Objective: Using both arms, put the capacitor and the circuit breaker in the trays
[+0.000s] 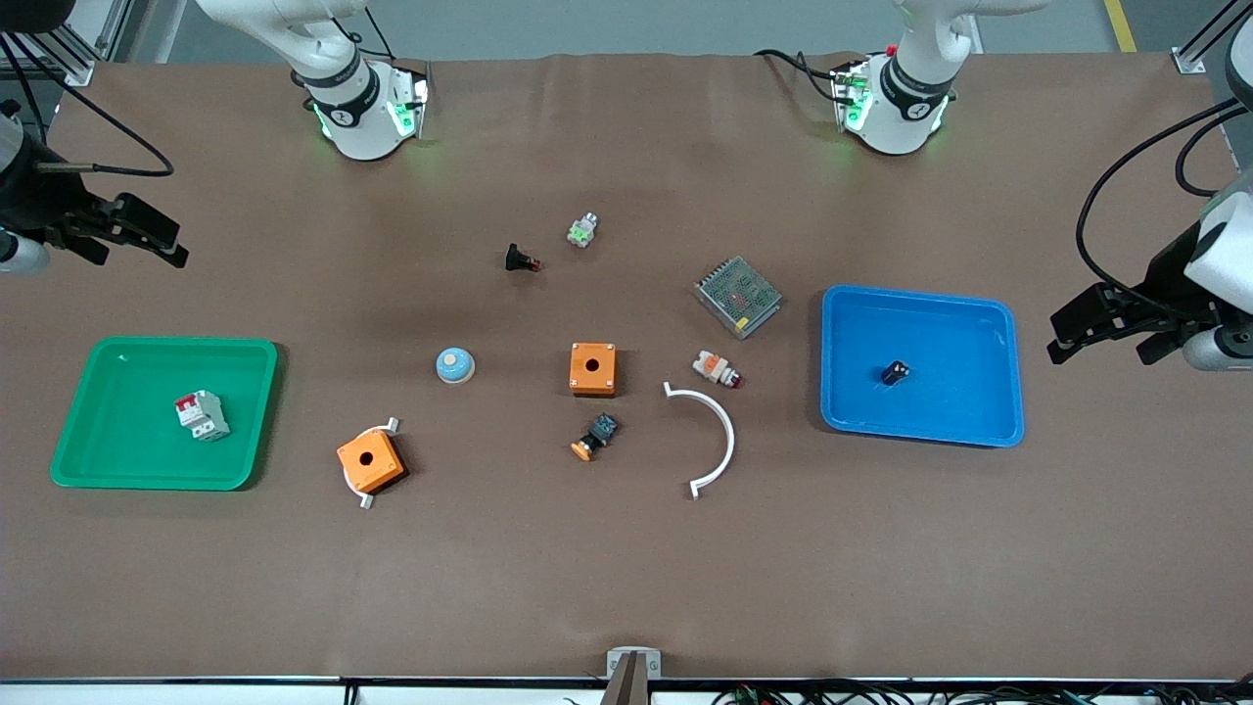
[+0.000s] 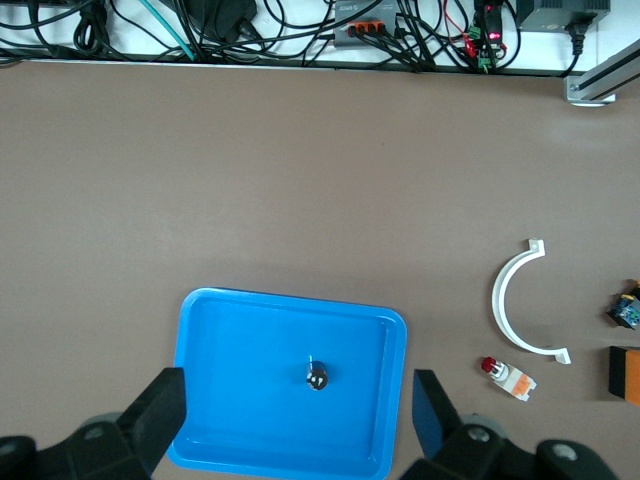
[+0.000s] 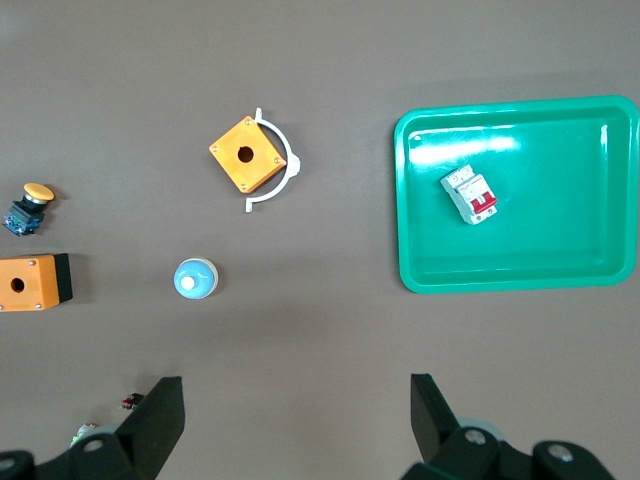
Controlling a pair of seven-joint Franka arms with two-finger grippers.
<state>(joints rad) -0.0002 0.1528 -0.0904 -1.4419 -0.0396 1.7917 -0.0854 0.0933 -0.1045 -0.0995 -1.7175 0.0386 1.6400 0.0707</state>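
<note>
The capacitor [image 1: 895, 372], a tiny black cylinder, lies in the blue tray [image 1: 989, 323]; it also shows in the left wrist view [image 2: 317, 376] in that tray [image 2: 230, 330]. The circuit breaker [image 1: 201, 414], white-grey with red levers, lies in the green tray [image 1: 117, 460]; the right wrist view shows it [image 3: 470, 195] in the tray [image 3: 560, 270]. My left gripper [image 1: 1101, 328] is open and empty, raised at the left arm's end of the table. My right gripper [image 1: 142, 235] is open and empty, raised at the right arm's end.
Two orange boxes [image 1: 592, 368] [image 1: 370, 460], a white curved bracket [image 1: 713, 441], a blue-white dome [image 1: 455, 365], a metal mesh box [image 1: 738, 295], a white-orange part with red tip [image 1: 716, 368], a black-blue part with orange cap [image 1: 595, 438] and a black red-tipped part [image 1: 521, 259] lie between the trays.
</note>
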